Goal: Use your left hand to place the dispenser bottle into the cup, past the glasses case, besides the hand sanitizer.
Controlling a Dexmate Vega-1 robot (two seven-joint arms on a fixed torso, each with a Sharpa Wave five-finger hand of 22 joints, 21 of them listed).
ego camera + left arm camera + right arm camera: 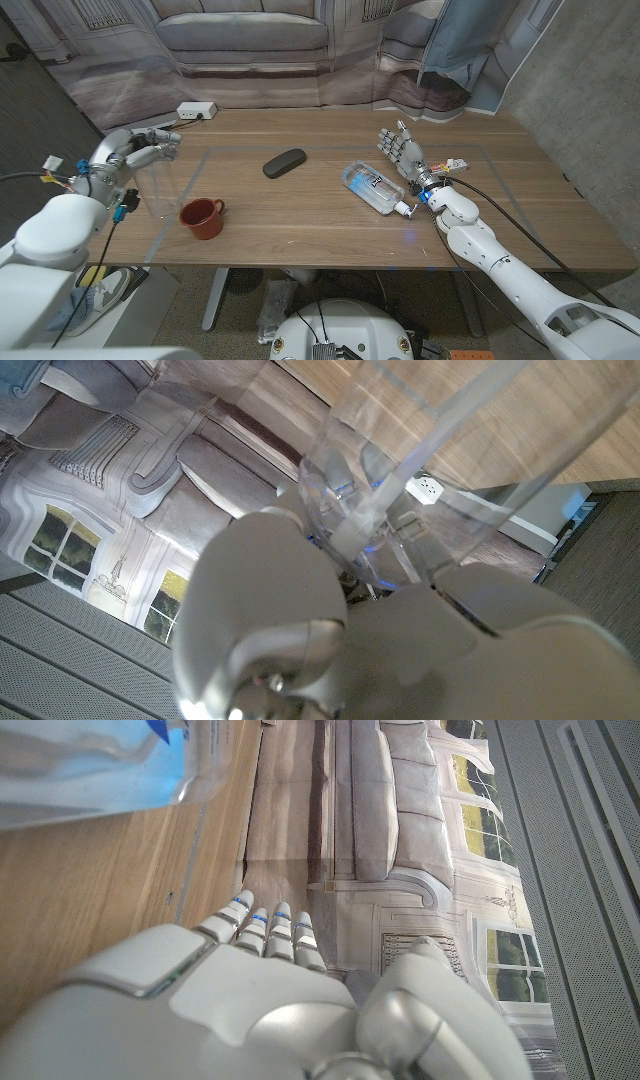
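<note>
Red cup [202, 217] sits closest, upright near the desk's front edge toward the left corner, handle pointing right, nothing in it as far as the head view shows.

Left hand [150, 150] is raised over the desk's left edge, just behind and left of the cup. Fingers are curled around the top of the dispenser bottle [340, 470]. The left wrist view shows clear plastic with a tube running down inside, clamped at the neck between the fingers. In the head view the bottle body is nearly see-through and only a faint outline hangs below the hand, so I can't tell if its base touches the desk. It's beside the cup, not in it.

Glasses case [284, 162] is dark and oval, lying flat around mid-desk, behind and right of the cup and well apart from it.

Hand sanitizer [372, 186] lies on its side right of centre. It's clear with a blue label, white cap [403, 209] pointing at the front-right.

Right hand [402, 152] is just behind the sanitizer, palm upright, fingers straight and slightly spread, holding nothing. The right wrist view shows the sanitizer close alongside the hand, probably not touching.

White power strip [196, 110] sits at the desk's far edge, left side.
</note>
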